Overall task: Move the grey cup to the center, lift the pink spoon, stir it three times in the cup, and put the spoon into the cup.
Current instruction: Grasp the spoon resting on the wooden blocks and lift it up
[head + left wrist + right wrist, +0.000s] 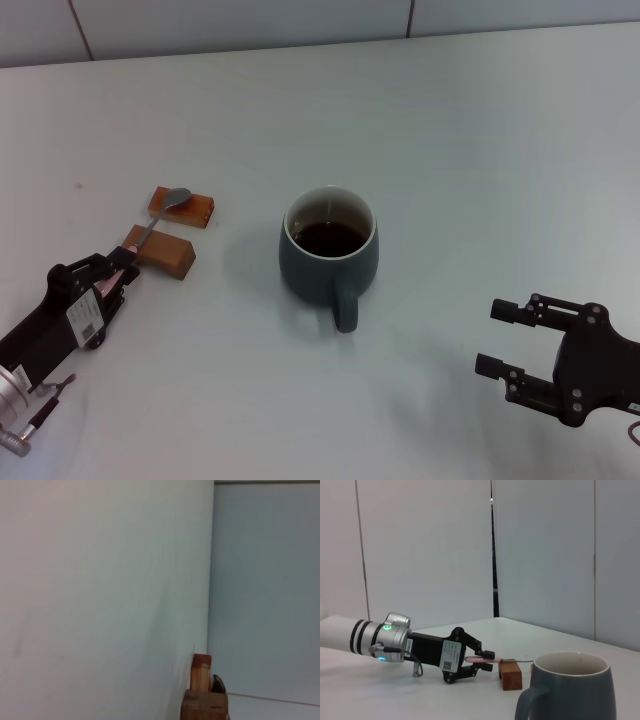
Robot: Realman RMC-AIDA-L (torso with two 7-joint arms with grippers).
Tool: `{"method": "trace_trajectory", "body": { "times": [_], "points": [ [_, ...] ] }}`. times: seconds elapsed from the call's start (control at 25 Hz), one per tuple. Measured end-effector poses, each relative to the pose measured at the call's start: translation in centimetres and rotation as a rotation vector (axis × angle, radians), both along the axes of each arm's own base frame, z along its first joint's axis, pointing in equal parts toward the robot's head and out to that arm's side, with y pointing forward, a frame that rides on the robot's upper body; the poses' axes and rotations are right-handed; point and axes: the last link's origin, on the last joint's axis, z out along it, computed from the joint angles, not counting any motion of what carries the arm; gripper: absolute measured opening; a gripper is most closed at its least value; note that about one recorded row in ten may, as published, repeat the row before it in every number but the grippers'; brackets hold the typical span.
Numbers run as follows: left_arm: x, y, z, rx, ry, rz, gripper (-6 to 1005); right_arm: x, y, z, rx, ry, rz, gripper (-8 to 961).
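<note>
The grey cup [328, 262] with dark liquid stands mid-table, its handle toward me; it also shows in the right wrist view [575, 690]. The pink spoon [160, 218] lies across two brown wooden blocks to the cup's left, silver bowl on the far block. Its pink handle end [476, 659] sits between the fingers of my left gripper [122, 268], which is shut on it low over the table; the gripper also shows in the right wrist view [487, 660]. My right gripper [497, 338] is open and empty, to the right of the cup near the front.
The near wooden block [162, 251] and the far one [183, 208] hold the spoon off the white table [470, 150]. The blocks [201, 672] show small at the bottom edge of the left wrist view. A white tiled wall runs behind the table.
</note>
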Motion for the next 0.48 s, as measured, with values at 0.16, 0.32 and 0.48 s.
{"method": "trace_trajectory", "body": {
  "times": [0.16, 0.32, 0.48],
  "points": [
    [0.0, 0.0, 0.1, 0.007, 0.007, -0.006, 173, 0.0, 0.0, 0.0, -0.001, -0.002, -0.001, 599],
    [0.3, 0.0, 0.7, 0.053, 0.006, -0.041, 160, 0.0, 0.1, -0.1, -0.002, -0.003, 0.000, 599],
    [0.8, 0.0, 1.1, 0.084, -0.005, -0.075, 146, 0.0, 0.1, -0.1, -0.003, -0.003, 0.001, 599]
  ]
}}
